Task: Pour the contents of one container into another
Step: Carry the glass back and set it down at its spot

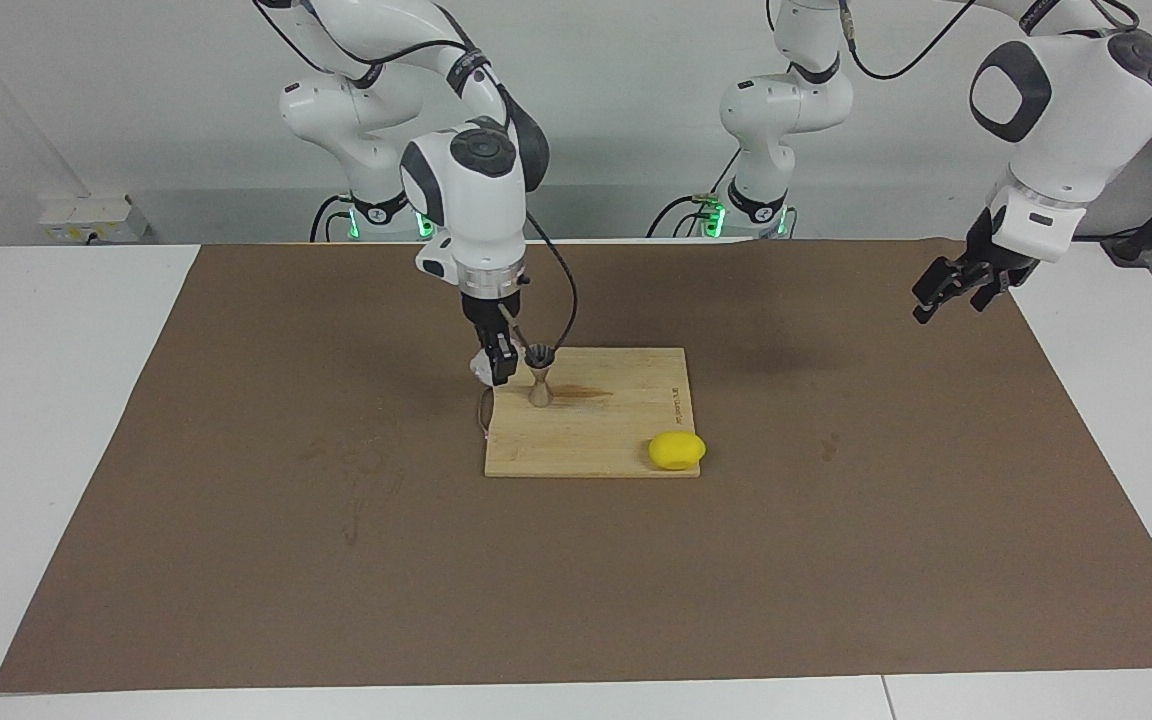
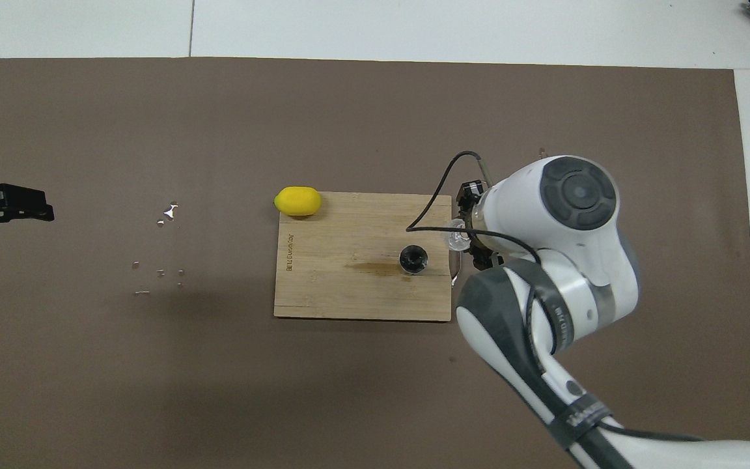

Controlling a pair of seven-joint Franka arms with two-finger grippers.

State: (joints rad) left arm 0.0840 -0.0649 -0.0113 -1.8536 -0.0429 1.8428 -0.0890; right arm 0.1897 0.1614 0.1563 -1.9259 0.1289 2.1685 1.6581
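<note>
Pour prob done: R gripper [image 1: 496, 366] fingers pinching cup [image 1: 483, 366] beside jigger [image 1: 539, 383] on board [image 1: 616, 440]; cup set-down left. L gripper [image 1: 951, 290] waiting, fingers spread.

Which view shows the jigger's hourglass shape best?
The facing view: the jigger stands upright on the cutting board, narrow waist visible. The overhead view shows only its round dark mouth.

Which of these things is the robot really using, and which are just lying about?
In use:
- glass cup, held in the right tool beside the jigger
- jigger, upright on the board

Lying about:
- lemon
- cutting board
- left tool, waiting, open
</note>
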